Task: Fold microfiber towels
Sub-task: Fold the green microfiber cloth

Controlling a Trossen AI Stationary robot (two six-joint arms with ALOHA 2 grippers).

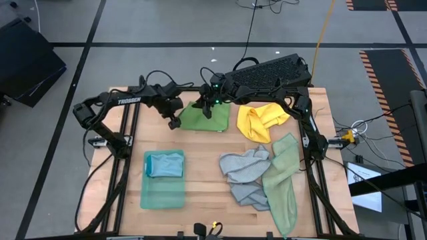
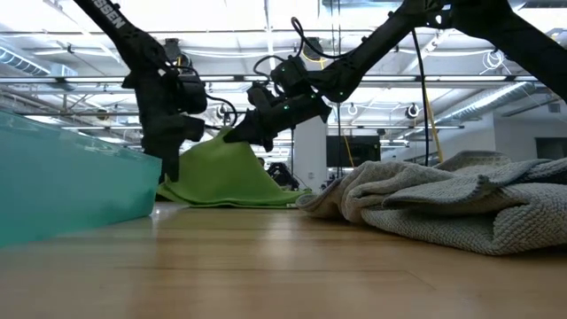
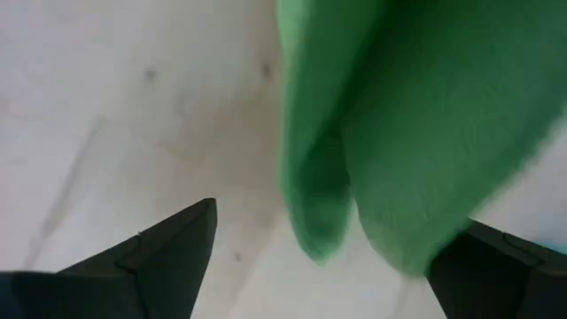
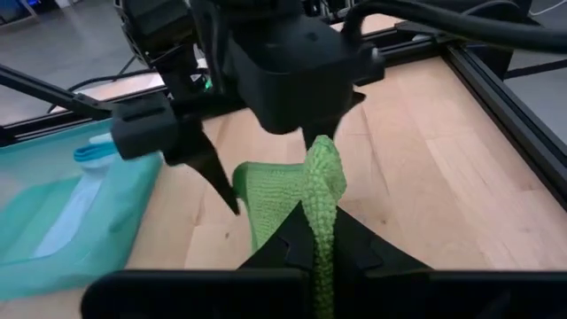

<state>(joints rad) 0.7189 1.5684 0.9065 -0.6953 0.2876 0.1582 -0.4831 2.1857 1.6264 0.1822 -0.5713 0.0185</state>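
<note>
Five towels lie on the wooden table [image 1: 200, 193]. One bright green towel [image 1: 212, 119] sits at the far middle, pinched and lifted at its far edge by the closed right gripper [image 4: 312, 232]. The left gripper [image 3: 323, 257] hangs just beside that towel's left edge, fingers spread wide and holding nothing. Nearer than the green towel, to its left, one light blue towel [image 1: 165, 164] rests in one teal tray [image 1: 163, 190]. To its right lie one yellow towel [image 1: 261, 121], one grey towel [image 1: 245, 172] and one sage towel [image 1: 283, 181].
</note>
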